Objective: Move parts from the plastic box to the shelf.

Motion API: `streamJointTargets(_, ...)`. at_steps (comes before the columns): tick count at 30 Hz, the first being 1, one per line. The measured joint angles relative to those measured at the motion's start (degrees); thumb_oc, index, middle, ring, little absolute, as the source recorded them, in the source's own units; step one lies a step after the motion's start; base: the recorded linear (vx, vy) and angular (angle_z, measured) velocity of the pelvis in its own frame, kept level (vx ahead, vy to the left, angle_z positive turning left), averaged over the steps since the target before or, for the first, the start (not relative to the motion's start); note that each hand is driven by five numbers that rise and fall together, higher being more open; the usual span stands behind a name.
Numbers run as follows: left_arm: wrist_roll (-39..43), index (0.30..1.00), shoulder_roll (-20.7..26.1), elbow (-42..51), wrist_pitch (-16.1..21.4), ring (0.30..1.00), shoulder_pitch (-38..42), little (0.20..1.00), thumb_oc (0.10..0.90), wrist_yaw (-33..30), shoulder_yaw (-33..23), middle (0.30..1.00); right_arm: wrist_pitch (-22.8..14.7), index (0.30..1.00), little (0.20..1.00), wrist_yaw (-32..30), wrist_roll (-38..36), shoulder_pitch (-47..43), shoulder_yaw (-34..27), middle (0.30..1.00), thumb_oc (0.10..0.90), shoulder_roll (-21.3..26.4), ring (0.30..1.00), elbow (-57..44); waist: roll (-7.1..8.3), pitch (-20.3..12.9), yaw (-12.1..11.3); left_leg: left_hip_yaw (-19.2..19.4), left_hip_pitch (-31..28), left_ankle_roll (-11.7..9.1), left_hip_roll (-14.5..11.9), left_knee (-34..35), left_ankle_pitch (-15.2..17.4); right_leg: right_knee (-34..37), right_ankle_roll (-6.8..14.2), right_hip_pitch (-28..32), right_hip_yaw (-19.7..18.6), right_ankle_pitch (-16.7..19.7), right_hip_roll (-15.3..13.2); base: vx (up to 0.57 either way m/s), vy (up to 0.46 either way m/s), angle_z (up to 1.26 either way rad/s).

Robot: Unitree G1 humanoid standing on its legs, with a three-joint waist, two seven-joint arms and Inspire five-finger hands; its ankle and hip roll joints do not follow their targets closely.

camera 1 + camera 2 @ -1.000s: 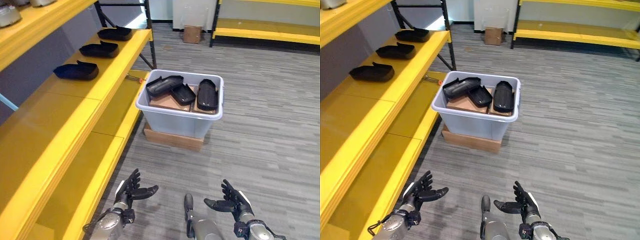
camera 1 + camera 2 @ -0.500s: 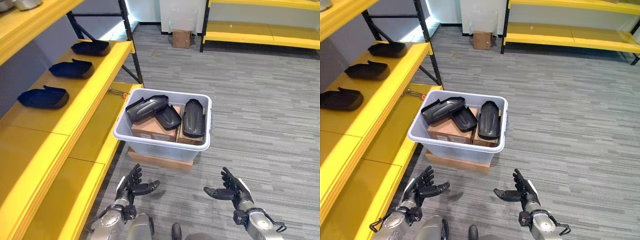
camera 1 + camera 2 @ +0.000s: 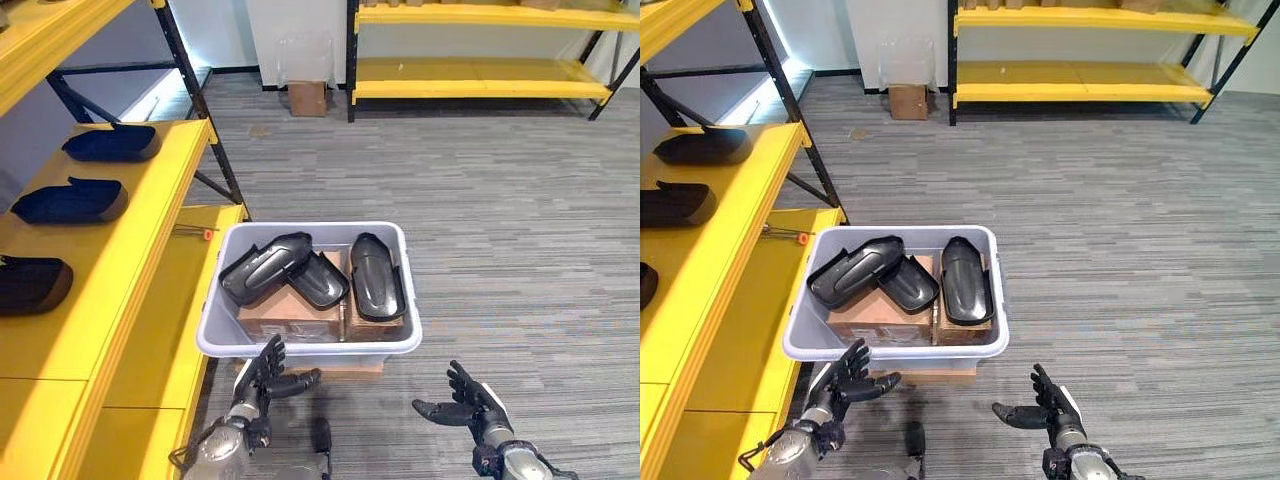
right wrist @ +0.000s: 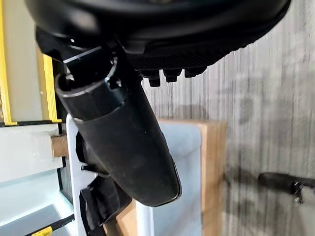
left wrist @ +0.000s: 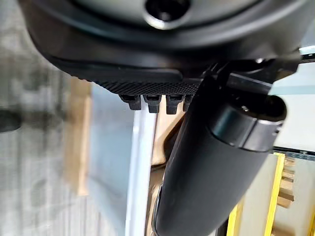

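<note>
Head pair: you look steeply down from above onto one shared scene, plastic box and yellow shelf. Wrist cameras: you look along each thumb, very near, both facing that box.

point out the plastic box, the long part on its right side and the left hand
plastic box [image 3: 300,350], left eye view, near rim
long part [image 3: 376,275], left eye view, middle of its shell
left hand [image 3: 258,379], left eye view, palm

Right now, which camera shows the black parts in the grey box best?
The left eye view: all three black parts lie in plain sight in the grey box. The right eye view shows nearly the same. Each wrist view catches a sliver of the box past its own hand.
</note>
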State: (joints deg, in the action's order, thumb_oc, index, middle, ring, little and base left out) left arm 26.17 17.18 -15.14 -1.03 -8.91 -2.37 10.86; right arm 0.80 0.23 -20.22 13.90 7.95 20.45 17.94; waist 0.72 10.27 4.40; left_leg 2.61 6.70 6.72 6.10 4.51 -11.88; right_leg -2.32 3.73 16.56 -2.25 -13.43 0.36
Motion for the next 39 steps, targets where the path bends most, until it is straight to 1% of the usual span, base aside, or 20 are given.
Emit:
streamJointTargets(1, 0.0, 1.0, 0.1, 0.0, 0.0, 1.0, 0.6, 1.0, 0.9, -0.1, -0.1, 1.0, 0.0, 1.0, 1.0, 0.0, 0.0, -0.6, 0.3, 1.0, 0.9, -0.2, 1.0, -0.1, -0.19, 0.1, 0.0, -0.1, -0.5, 0.7, -0.1, -0.1, 0.6, -1.6, 0.9, -0.5, -0.1, -0.9, -0.3, 0.15, 0.16, -0.08)
streamJointTargets(3, 0.0, 1.0, 0.0, -0.1, 0.1, 1.0, 0.9, 1.0, 0.9, -1.1, -0.1, 1.0, -0.1, 1.0, 1.0, 0.6, 0.0, -1.2, 0.6, 1.0, 0.9, -0.2, 1.0, -0.6, -0.49, -0.2, -0.6, 0.3, -1.0, 1.8, 0.0, -0.2, 1.5, -2.1, 0.7, -1.6, 0.0, -2.4, -1.5, 0.14, 0.148, -0.15)
streamJointTargets(5, 0.0, 1.0, 0.2, -0.1, 0.2, 1.0, 1.3, 1.0, 0.9, -1.2, -0.5, 1.0, -0.1, 1.0, 1.0, 0.5, 0.1, -2.7, 0.6, 1.0, 0.9, -0.3, 1.0, -1.6, -0.35, -0.1, -1.1, 1.1, -0.4, 1.0, 0.4, -0.2, 2.0, -0.5, 0.9, -3.3, -0.1, -2.1, -4.0, 0.11, 0.137, -0.11)
streamJointTargets(10, 0.0, 1.0, 0.5, -0.1, 0.1, 1.0, -0.4, 1.0, 0.9, -1.2, -0.3, 1.0, -0.1, 1.0, 1.0, 0.5, 2.1, -2.8, 0.5, 1.0, 0.9, -0.1, 1.0, -1.9, 0.24, -0.8, -1.6, 3.2, 1.0, -1.7, 0.1, -0.5, 4.2, -3.4, -2.3, -6.4, 0.1, -2.0, -4.3, 0.09, 0.131, -0.06)
streamJointTargets(12, 0.0, 1.0, 0.5, -0.1, 0.0, 1.0, -0.4, 1.0, 0.9, -1.1, -0.2, 1.0, 0.1, 1.0, 1.0, 0.5, 2.1, -2.6, 0.4, 1.0, 0.9, 0.4, 1.0, -2.0, 0.14, -0.8, -1.4, 3.9, 3.4, -1.2, -0.4, -3.4, 5.2, -5.3, -2.0, -7.5, 0.1, -2.5, -3.9, 0.03, 0.088, 0.02)
streamJointTargets(14, 0.0, 1.0, 0.7, -0.4, -0.3, 1.0, -1.0, 1.0, 0.9, -1.2, -0.1, 1.0, 0.9, 1.0, 1.0, 0.6, 2.1, -2.3, 0.6, 1.0, 0.9, 0.3, 1.0, -1.9, -0.45, -0.8, -1.0, 2.9, 2.0, -0.7, -1.2, -2.9, 4.2, -14.7, -1.0, -11.2, -0.1, -2.6, -2.3, 0.01, 0.084, -0.03)
streamJointTargets(15, 0.0, 1.0, 1.3, -0.3, -0.3, 1.0, -1.1, 1.0, 0.9, -1.2, 0.1, 1.0, 0.9, 1.0, 1.0, 0.6, 2.1, -1.8, 0.7, 1.0, 0.9, 0.1, 1.0, -1.9, -0.43, -0.7, -0.5, 2.3, 0.2, 0.3, -1.5, -1.9, 3.9, -21.1, 0.6, -13.7, -0.4, -3.5, -2.4, 0.04, 0.109, 0.16)
streamJointTargets(16, 0.0, 1.0, 2.1, -0.2, -0.2, 1.0, -1.0, 1.0, 0.9, -1.2, 0.2, 1.0, 0.7, 1.0, 1.0, 0.7, 2.1, -1.9, 0.9, 1.0, 0.9, 0.1, 1.0, -2.1, -0.62, -0.6, -0.1, 1.8, -0.2, 0.4, -1.5, -1.5, 3.9, -26.2, 1.0, -16.5, 0.1, -4.2, -2.4, 0.04, 0.064, 0.13)
streamJointTargets(17, 0.0, 1.0, 2.6, -0.1, -0.2, 1.0, -0.9, 1.0, 0.9, -1.2, 0.2, 1.0, 0.7, 1.0, 1.0, 0.7, 2.1, -2.1, 0.8, 1.0, 0.9, 0.1, 1.0, -2.4, -0.47, -0.7, 0.0, 1.8, -0.5, 0.4, -1.6, -0.9, 3.9, -27.4, 1.4, -18.4, 0.8, -4.4, -2.7, 0.1, 0.015, 0.06)
streamJointTargets(20, 0.0, 1.0, 3.2, -0.1, -0.2, 1.0, -1.0, 1.0, 0.9, -1.4, 0.0, 1.0, 0.7, 1.0, 1.0, 0.7, 2.0, -2.9, 0.9, 1.0, 0.9, 0.1, 1.0, -2.5, -1.84, -0.2, 0.1, 2.2, -1.3, 0.3, -2.4, 0.1, 3.8, -23.1, 0.5, -22.4, 2.1, -4.5, -2.6, 0.08, -0.022, -0.05)
streamJointTargets(21, 0.0, 1.0, 3.4, 0.0, -0.2, 1.0, -1.4, 1.0, 0.9, -1.6, -0.1, 1.0, 0.7, 1.0, 1.0, 0.8, 2.0, -2.7, 1.2, 1.0, 0.9, 0.1, 1.0, -2.5, -2.09, 0.0, -0.2, 3.2, -1.8, 0.2, -2.9, 0.0, 3.8, -18.2, 0.0, -22.6, 2.8, -2.9, -2.6, 0.04, -0.054, -0.01)
streamJointTargets(22, 0.0, 1.0, 3.8, 0.0, -0.2, 1.0, -1.8, 1.0, 0.9, -1.9, -0.1, 1.0, 0.7, 1.0, 1.0, 0.8, 2.0, -2.5, 1.6, 1.0, 0.9, 0.1, 1.0, -2.5, -1.8, -0.1, -0.3, 3.4, -2.3, 0.1, -2.8, -0.2, 3.8, -16.3, -0.7, -23.0, 3.2, 0.6, -2.7, 0.06, -0.092, -0.11)
streamJointTargets(23, 0.0, 1.0, 3.9, 0.1, -0.1, 1.0, -2.4, 1.0, 0.9, -1.9, -0.3, 1.0, 0.7, 1.0, 1.0, 0.8, 2.1, -2.6, 1.8, 1.0, 0.9, 0.1, 1.0, -2.5, -1.93, -0.1, -0.7, 3.4, -2.5, -0.4, -3.3, 0.1, 4.0, -14.2, -1.2, -22.8, 4.3, 3.3, -2.6, 0.05, -0.091, -0.21)
streamJointTargets(25, 0.0, 1.0, 3.8, 0.0, -0.1, 1.0, -3.3, 1.0, 0.9, -1.9, -0.8, 1.0, 0.7, 1.0, 1.0, 1.1, 2.1, -2.7, 1.9, 1.0, 0.9, 0.1, 1.0, -2.5, -2.22, 0.0, -1.3, 3.4, -2.0, -1.6, -4.3, 0.1, 3.8, -10.1, -1.1, -21.5, 4.3, 6.2, -1.8, 0.04, -0.096, -0.24)
streamJointTargets(26, 0.0, 1.0, 3.6, -0.4, -0.3, 1.0, -3.8, 1.0, 0.9, -1.9, -0.7, 1.0, 0.8, 1.0, 1.0, 1.0, 2.1, -1.6, 1.8, 1.0, 0.9, 0.1, 1.0, -2.5, -2.18, 0.1, -1.2, 3.0, -2.4, -2.7, -5.1, 0.1, 3.4, -6.0, -1.5, -18.8, 4.5, 8.4, -0.7, 0.04, -0.103, -0.03)
streamJointTargets(29, 0.0, 1.0, 2.5, -0.2, -0.3, 1.0, -5.2, 1.0, 0.9, -1.7, -0.9, 1.0, 0.8, 1.0, 1.0, 1.0, 2.1, 0.5, 1.5, 1.0, 0.9, 0.5, 1.0, -2.5, -1.75, -0.2, -1.4, 2.8, -4.2, -4.3, -6.0, 0.3, 3.9, -2.3, -2.3, -15.7, 4.9, 9.3, 0.1, 0.03, -0.083, 0.0)
streamJointTargets(33, 0.0, 1.0, 1.7, 0.0, -0.3, 1.0, -5.4, 1.0, 0.9, -0.7, -0.3, 1.0, 0.8, 1.0, 1.0, 0.9, 2.1, 1.7, 0.2, 1.0, 0.9, 0.7, 1.0, -2.5, -1.65, -0.3, 0.1, 1.3, -4.2, -4.8, -6.2, 0.1, 3.6, -0.1, -3.4, -13.5, 6.7, 10.4, 0.7, 0.01, -0.143, 0.19)
streamJointTargets(37, 0.0, 1.0, 1.7, 0.0, -0.3, 1.0, -5.0, 1.0, 0.9, -0.7, -0.1, 1.0, 0.8, 1.0, 1.0, 1.0, 2.1, 1.6, 0.2, 1.0, 0.9, 0.7, 1.0, -2.5, -1.51, -0.4, 0.1, 0.0, -4.0, -5.8, -6.6, 0.0, 3.2, 0.7, -3.9, -12.8, 7.7, 10.2, 1.4, -0.07, -0.166, 0.2)
streamJointTargets(38, 0.0, 1.0, 1.8, 0.0, -0.3, 1.0, -5.3, 1.0, 0.9, -0.7, -0.2, 1.0, 0.7, 1.0, 1.0, 1.0, 2.0, 1.5, 0.3, 1.0, 0.9, 0.7, 1.0, -2.5, -1.44, -0.3, -0.3, -0.3, -3.3, -6.7, -6.7, -1.1, 2.8, 0.0, -4.2, -13.1, 7.9, 10.0, 1.9, -0.09, -0.119, 0.26)
streamJointTargets(39, 0.0, 1.0, 1.9, 0.0, -0.3, 1.0, -4.3, 1.0, 0.9, -0.7, -0.2, 1.0, 0.7, 1.0, 1.0, 1.1, 2.0, 1.4, 0.3, 1.0, 0.9, 0.6, 1.0, -2.5, -0.77, -0.2, 0.1, -1.0, -2.3, -8.1, -6.4, -2.4, 2.4, 0.0, -5.2, -13.2, 9.2, 9.7, 1.1, -0.09, -0.118, 0.36)
